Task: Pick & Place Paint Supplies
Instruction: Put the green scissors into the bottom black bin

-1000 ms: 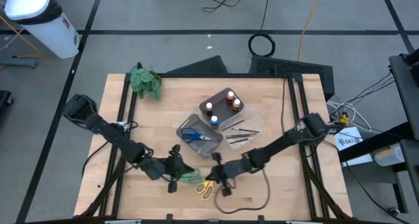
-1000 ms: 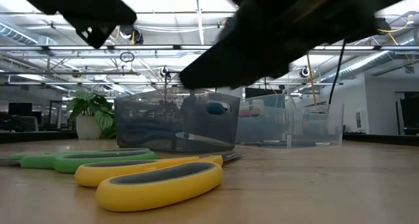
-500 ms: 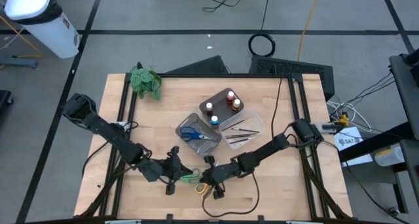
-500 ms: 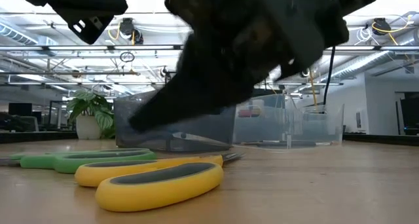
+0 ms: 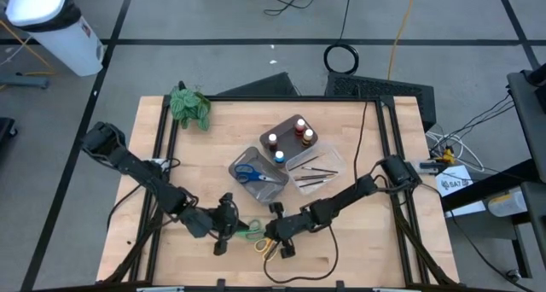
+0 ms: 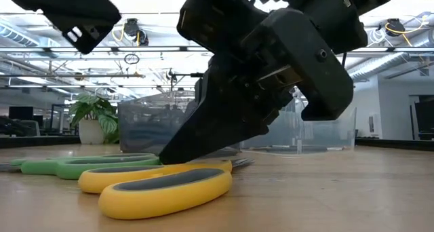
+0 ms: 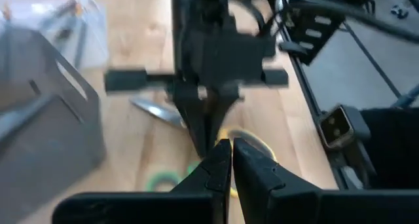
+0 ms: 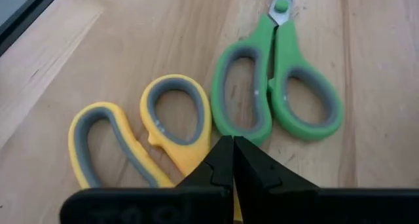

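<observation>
The yellow scissors (image 5: 270,247) (image 6: 163,188) (image 8: 131,145) and the green scissors (image 5: 249,233) (image 6: 81,165) (image 8: 275,93) lie flat side by side near the table's near edge. My right gripper (image 5: 272,237) (image 6: 166,157) (image 8: 232,149) is shut. It slants down at about halfway between level and straight down, with its tips at the yellow scissors where the handle loops join. My left gripper (image 5: 232,229) (image 7: 230,152) is shut and hovers just left of the green scissors, facing the right gripper. The blue scissors (image 5: 252,175) lie in a grey tray. My right gripper's shut tips come from above, slanting toward the table's left, down to the yellow scissors' handle (image 8: 186,155) beside its smaller loop. I cannot tell whether they touch it. The scissors lie flat on the table.
Three trays sit mid-table: a grey one (image 5: 275,183) with the blue scissors, one (image 5: 290,137) with paint bottles, and a clear one (image 5: 314,168) with brushes. A green plant (image 5: 189,104) stands at the far left corner. A dark cable (image 5: 331,256) loops on the table by the right arm.
My right gripper has moved toward the table's left and down onto the yellow scissors, its fingers slanting downward. Both pairs of scissors have stayed in place.
</observation>
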Robot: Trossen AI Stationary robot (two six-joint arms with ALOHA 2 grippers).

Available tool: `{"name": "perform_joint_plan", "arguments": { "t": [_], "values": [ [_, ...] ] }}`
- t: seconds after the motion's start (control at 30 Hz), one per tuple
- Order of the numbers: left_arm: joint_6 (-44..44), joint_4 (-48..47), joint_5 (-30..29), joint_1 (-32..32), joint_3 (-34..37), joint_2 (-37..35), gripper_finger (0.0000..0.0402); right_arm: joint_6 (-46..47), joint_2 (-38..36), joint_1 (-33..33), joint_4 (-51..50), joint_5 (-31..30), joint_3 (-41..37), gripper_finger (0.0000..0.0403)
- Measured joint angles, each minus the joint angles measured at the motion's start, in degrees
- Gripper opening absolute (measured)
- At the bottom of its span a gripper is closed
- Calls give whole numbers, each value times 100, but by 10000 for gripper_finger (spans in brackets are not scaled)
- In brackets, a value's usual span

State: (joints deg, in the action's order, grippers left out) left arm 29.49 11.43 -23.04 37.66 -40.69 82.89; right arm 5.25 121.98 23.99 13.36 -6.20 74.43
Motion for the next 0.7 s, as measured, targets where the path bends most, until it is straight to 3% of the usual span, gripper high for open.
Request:
{"name": "perform_joint_plan", "arguments": {
  "t": [0.5,0.7],
  "values": [
    [2008,-2143,51,756,-2,582,26,-150,-237,159,276,19,-4,0],
    [2211,-2141,185,727,-2,1048,26,-148,-244,137,261,7,-6,0]
  ]
}}
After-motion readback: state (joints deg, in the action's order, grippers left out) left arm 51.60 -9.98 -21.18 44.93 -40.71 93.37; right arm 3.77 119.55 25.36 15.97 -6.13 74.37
